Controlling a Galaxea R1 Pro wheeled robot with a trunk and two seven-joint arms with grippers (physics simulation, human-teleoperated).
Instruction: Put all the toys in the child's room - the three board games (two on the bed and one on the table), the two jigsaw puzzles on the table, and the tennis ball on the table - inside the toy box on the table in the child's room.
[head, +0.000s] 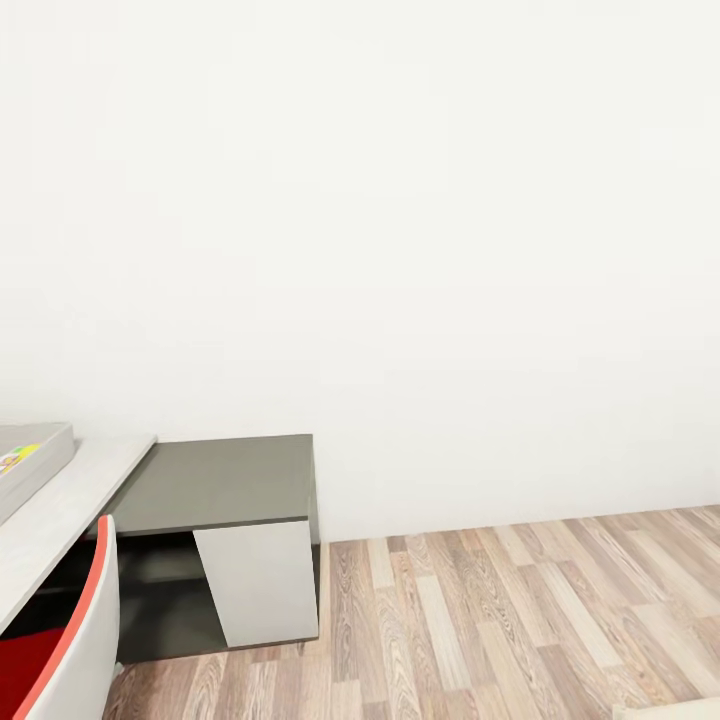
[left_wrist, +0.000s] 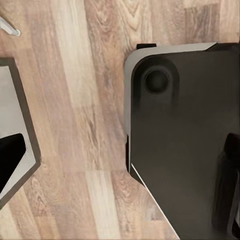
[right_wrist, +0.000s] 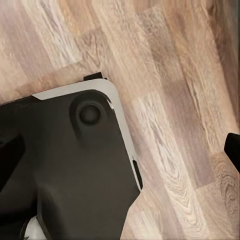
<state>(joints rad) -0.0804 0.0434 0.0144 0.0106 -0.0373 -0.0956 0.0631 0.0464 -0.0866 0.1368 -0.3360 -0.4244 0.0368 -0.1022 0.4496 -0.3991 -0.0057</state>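
Nearest, at the lower left of the head view, is the white-and-red back of a chair (head: 75, 640), pushed up to the desk (head: 215, 485). The white wall (head: 400, 200) takes most of that view, with wood-plank floor (head: 520, 620) to the right. The desk's pale top runs along the left and joins a lower dark top with a white panel. On the pale top at the far left sits the light grey toy box (head: 45, 445), a scrap of colourful print showing inside; it looks rigid and light, best left in place. I cannot tell whether either set of jaws is spread; both wrist views look down past the robot's dark base (left_wrist: 185, 140).
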